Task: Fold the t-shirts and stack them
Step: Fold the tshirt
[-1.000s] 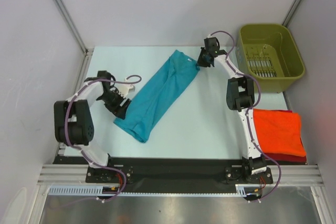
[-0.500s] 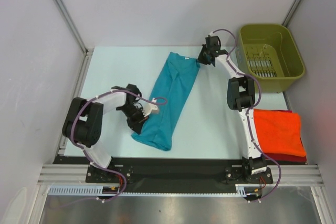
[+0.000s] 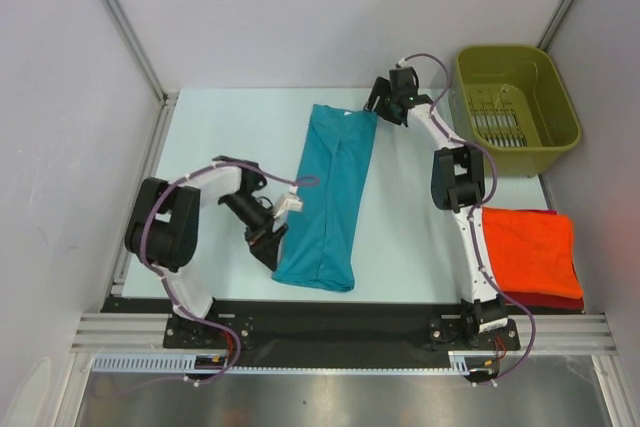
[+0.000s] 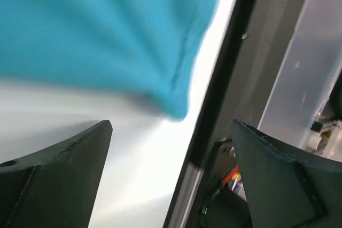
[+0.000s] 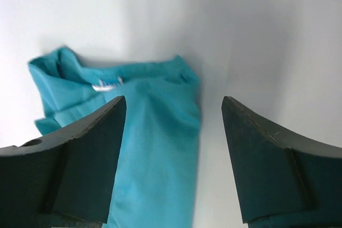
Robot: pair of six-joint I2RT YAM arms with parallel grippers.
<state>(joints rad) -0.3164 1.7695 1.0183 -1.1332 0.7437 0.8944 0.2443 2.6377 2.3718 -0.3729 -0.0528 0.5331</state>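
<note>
Lying along the table, the teal t-shirt is folded into a long narrow strip, collar at the far end; the left gripper is seen beside its near left corner, jaws wide and empty; the right gripper is held near the collar, jaws likewise parted, gripping nothing; the orange-red t-shirt is stacked on the dark red t-shirt at the right.

dark red t-shirt probably mostly under orange t-shirt, teal t-shirt blurred
</note>
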